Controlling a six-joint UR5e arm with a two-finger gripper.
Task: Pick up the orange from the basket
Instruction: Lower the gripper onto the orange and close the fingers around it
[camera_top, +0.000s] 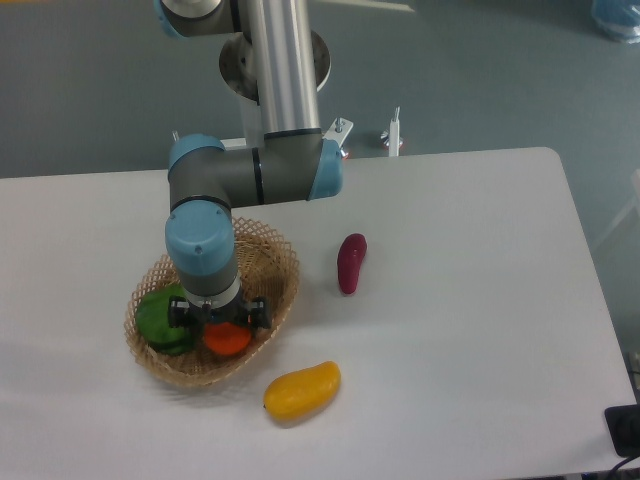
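Now down in the oval tan wicker basket (275, 262) over the small round orange-red fruit (227, 340), black two-finger hand (222, 318) straddling it, closure unclear; lift not yet done.

No text, label, brand, number or sign can be read anywhere in the view. The arm, the fruit and the bench carry no legible markings.
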